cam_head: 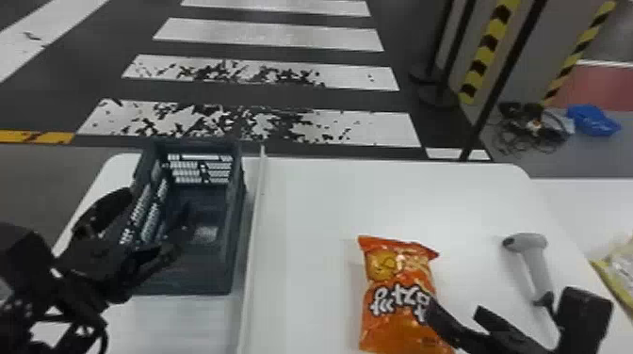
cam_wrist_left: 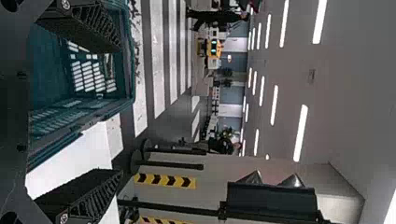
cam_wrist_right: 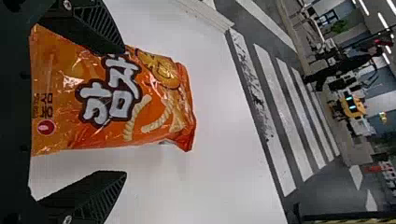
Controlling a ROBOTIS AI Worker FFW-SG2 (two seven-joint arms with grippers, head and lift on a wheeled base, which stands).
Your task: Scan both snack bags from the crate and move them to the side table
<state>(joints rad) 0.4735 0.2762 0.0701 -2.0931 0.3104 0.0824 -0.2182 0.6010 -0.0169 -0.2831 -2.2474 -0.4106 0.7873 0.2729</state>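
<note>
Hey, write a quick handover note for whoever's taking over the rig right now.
Left gripper: open, holding nothing, at the blue-grey plastic crate.
Right gripper: open, one finger over the orange crinkly snack bag, not gripping it.
The orange bag lies on the white table; the light-grey handheld scanner lies to its right.
Done: a yellow-green bag is over at the right, apparently on the side table. Scans can't be confirmed.
Left: scan the orange bag if that's not done, then move it to the side table.

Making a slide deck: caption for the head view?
Right gripper open at the orange snack bag, left gripper open at the crate.
</note>
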